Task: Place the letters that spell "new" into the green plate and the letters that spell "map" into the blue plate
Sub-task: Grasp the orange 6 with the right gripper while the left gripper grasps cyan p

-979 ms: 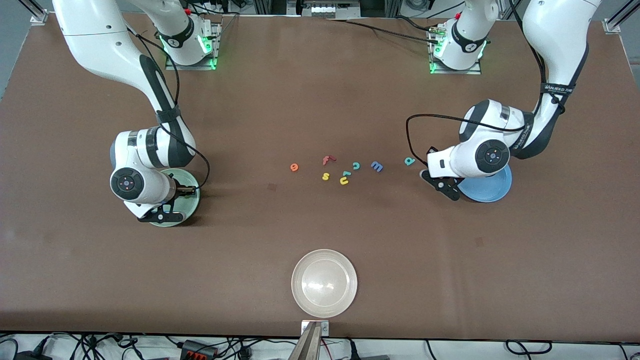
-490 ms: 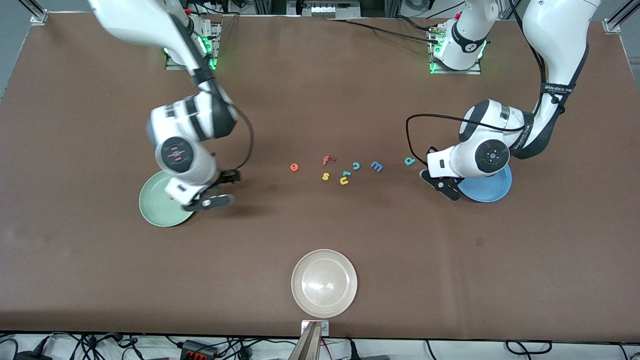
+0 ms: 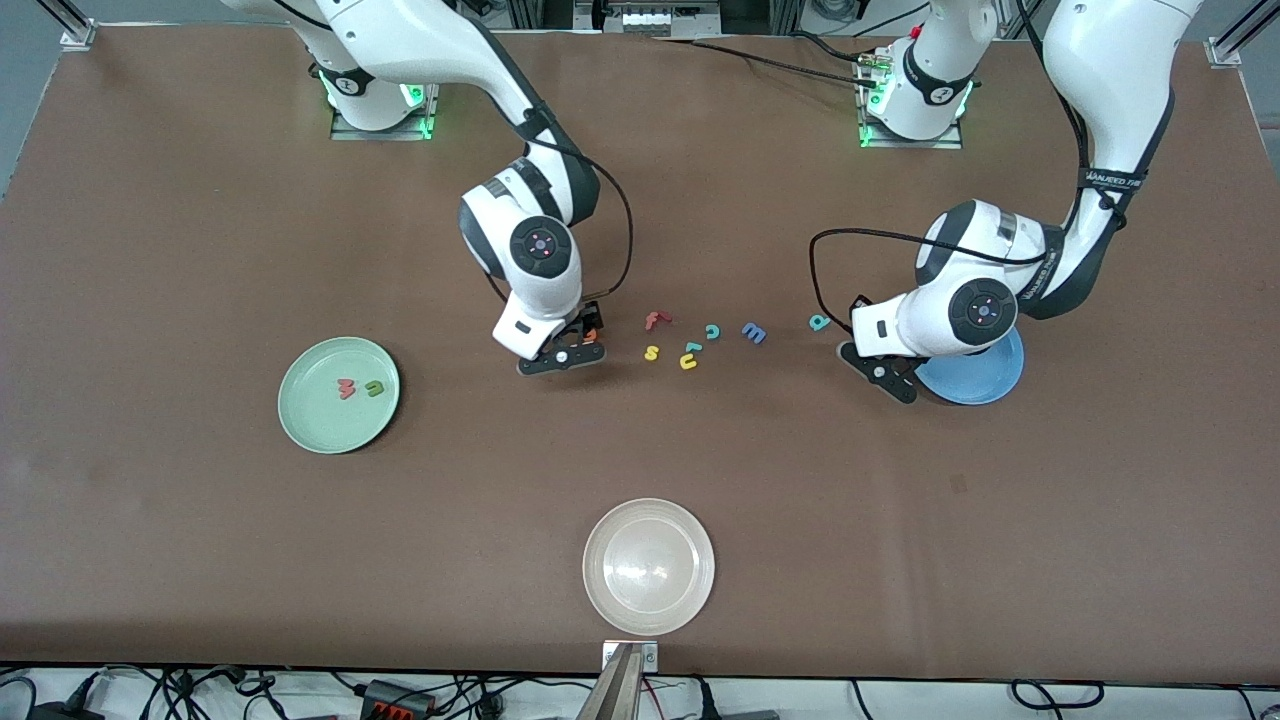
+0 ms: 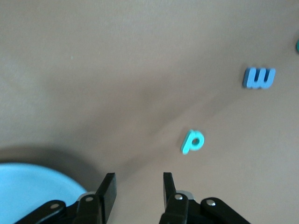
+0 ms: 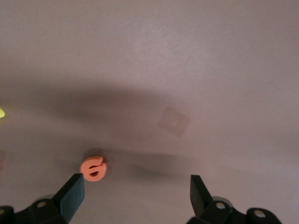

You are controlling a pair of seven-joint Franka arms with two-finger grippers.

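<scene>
The green plate (image 3: 300,412) holds the salmon "w" (image 3: 346,388) and dark green "n" (image 3: 374,388). My right gripper (image 3: 572,347) stands open low over the table, and the orange "e" (image 5: 93,169) lies just beside one of its fingers (image 5: 72,193), inside the gap. The "e" (image 3: 593,334) is partly hidden by it in the front view. My left gripper (image 3: 882,372) is open and empty beside the blue plate (image 3: 985,378), which also shows in the left wrist view (image 4: 28,186). The teal "p" (image 4: 192,141) and blue "m" (image 4: 259,78) lie on the table.
Between the grippers lie a red "f" (image 3: 655,320), yellow "s" (image 3: 651,352), teal "c" (image 3: 712,331), yellow "u" (image 3: 688,361) and a small teal piece (image 3: 692,347). A whitish translucent plate (image 3: 648,566) sits near the front edge.
My right arm swung from over the green plate to the orange "e", with its jaws now wide open. The left gripper's jaws opened somewhat; that arm stayed put.
</scene>
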